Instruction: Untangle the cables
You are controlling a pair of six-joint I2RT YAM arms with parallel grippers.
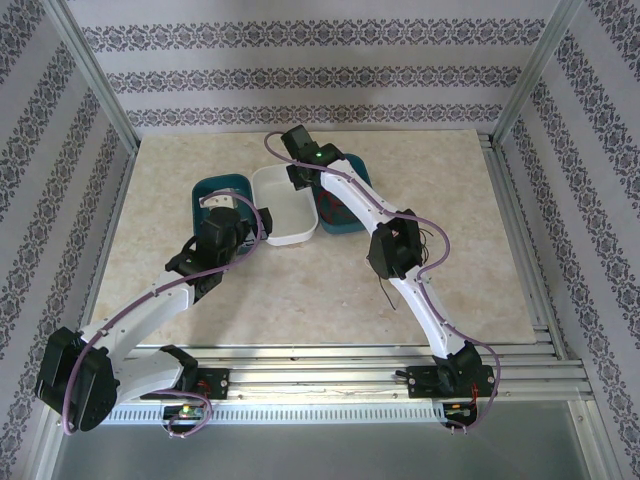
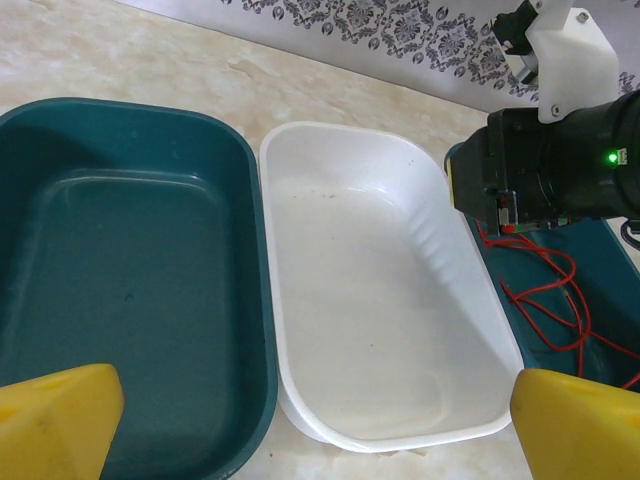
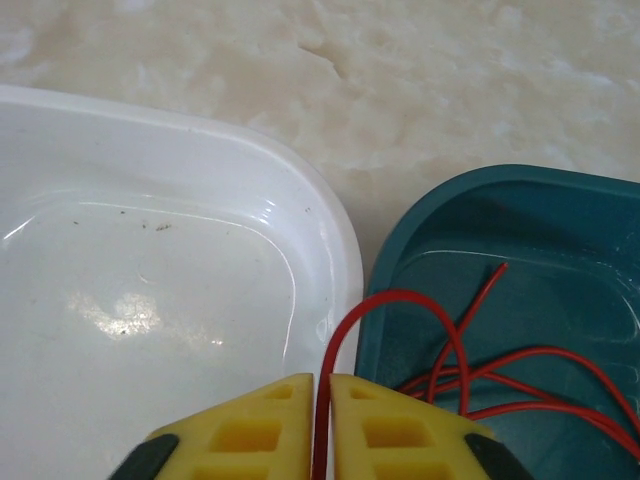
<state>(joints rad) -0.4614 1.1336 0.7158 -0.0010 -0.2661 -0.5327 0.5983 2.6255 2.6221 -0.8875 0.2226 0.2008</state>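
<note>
Red cable (image 3: 400, 294) pinched, right gripper (image 3: 322, 420) reaching far forward

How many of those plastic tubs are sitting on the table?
3, side by side: the left teal tub, the white tub in the middle, and the right teal tub, holding red cable. None seems hidden.

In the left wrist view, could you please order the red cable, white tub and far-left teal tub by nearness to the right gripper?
1. Thin red cable, pinched in the right gripper.
2. White plastic tub, just beside it.
3. Dark teal plastic tub, far left.
</note>
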